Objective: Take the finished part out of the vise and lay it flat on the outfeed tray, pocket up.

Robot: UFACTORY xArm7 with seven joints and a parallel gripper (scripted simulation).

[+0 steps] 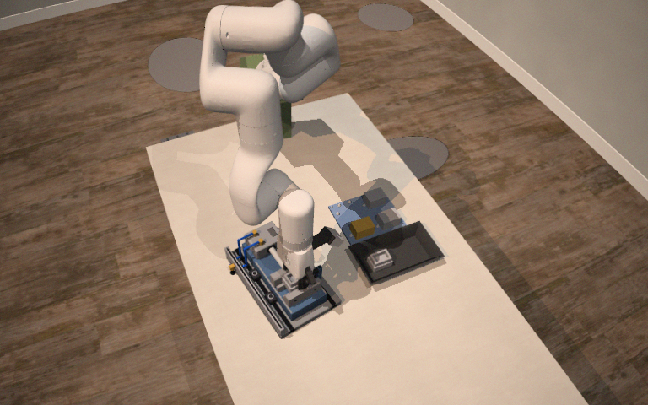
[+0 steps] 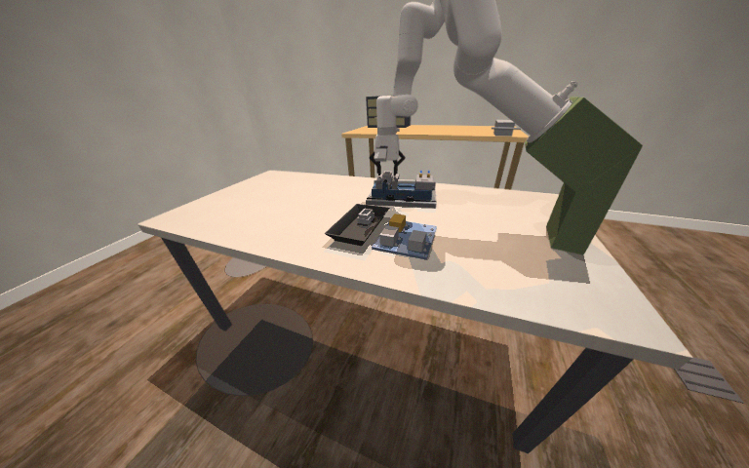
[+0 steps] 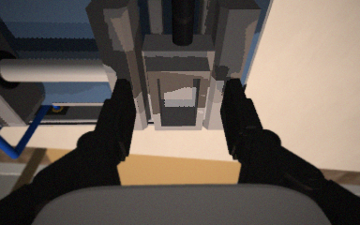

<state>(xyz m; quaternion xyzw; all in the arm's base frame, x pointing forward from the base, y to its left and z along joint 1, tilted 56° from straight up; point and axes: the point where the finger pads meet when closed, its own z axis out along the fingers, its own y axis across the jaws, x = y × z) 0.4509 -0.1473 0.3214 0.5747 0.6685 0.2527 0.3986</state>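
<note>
Jaws parted above the vise, holding nothing.

The gripper pointed straight down with its jaws spread wide, the two black fingers standing outside the vise's grey clamping blocks and closed on nothing. Between them in the wrist view sat the finished part, a grey block with its pocket facing up, clamped in the blue vise. The vise stood on a grey base plate on the table. Just beside it to the right lay the dark outfeed tray, which already held another pale grey pocketed block. Against the tray's far edge lay a blue plate carrying two grey blocks and a yellow block.
</note>
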